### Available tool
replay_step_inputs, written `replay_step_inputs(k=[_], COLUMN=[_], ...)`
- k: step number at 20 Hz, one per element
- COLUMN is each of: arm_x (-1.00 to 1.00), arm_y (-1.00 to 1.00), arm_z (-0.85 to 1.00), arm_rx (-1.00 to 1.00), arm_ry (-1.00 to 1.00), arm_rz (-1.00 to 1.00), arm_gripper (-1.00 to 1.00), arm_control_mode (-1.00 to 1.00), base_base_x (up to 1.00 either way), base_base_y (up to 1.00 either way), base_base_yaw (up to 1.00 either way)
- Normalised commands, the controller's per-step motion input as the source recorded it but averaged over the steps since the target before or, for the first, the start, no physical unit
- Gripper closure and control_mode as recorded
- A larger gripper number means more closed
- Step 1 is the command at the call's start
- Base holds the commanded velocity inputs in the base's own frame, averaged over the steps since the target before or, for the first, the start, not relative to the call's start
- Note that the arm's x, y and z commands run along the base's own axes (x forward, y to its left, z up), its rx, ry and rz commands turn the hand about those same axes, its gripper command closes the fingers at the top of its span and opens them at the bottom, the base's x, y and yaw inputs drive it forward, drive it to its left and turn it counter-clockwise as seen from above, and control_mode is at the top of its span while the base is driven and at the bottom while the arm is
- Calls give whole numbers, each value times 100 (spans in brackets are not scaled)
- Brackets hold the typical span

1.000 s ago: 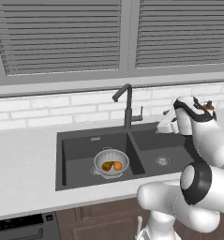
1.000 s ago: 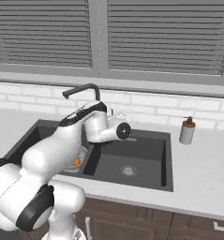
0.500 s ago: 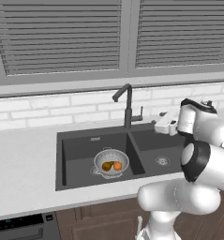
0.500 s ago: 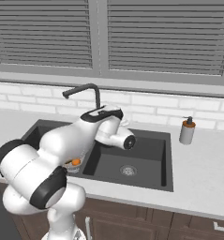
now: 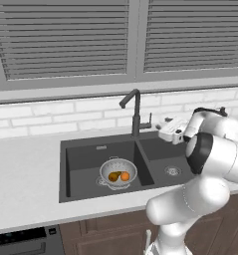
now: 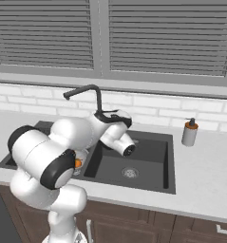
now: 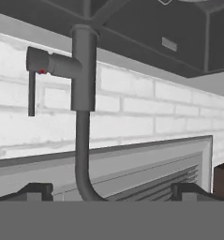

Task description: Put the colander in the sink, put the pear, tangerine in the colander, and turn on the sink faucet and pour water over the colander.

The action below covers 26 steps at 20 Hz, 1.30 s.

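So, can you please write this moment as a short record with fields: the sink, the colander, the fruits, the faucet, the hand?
sink: dark double basin set in the counter
colander: upright in the left basin
pear: inside the colander
tangerine: inside the colander, beside the pear
faucet: black, behind the divider, spout angled over the left basin; no water visible
hand: open, empty, raised over the right basin, facing the faucet and its side lever
soap dispenser: on the counter right of the sink

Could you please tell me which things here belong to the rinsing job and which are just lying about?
Job: sink, colander, pear, tangerine, sink faucet, open hand facing the faucet.

Just about: soap dispenser, window blinds.
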Motion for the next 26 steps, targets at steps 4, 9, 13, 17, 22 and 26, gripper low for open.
replay_step_inputs(k=[4, 9, 13, 17, 22, 26], arm_x=[32, 37, 49, 51, 45, 38], arm_y=[0, 0, 0, 0, -4, -18], arm_z=[0, 0, -12, -21, -36, -36], arm_rx=[14, 14, 5, 1, 0, 3], arm_ry=[-10, -8, 0, 0, 0, 0], arm_rz=[0, 0, 0, 0, -1, -3], arm_gripper=[-100, -100, -100, -100, -100, -100], arm_control_mode=[-100, -100, -100, -100, -100, -100], base_base_x=[0, 0, 0, 0, 0, 0], base_base_y=[0, 0, 0, 0, 0, 0], base_base_yaw=[0, 0, 0, 0, 0, 0])
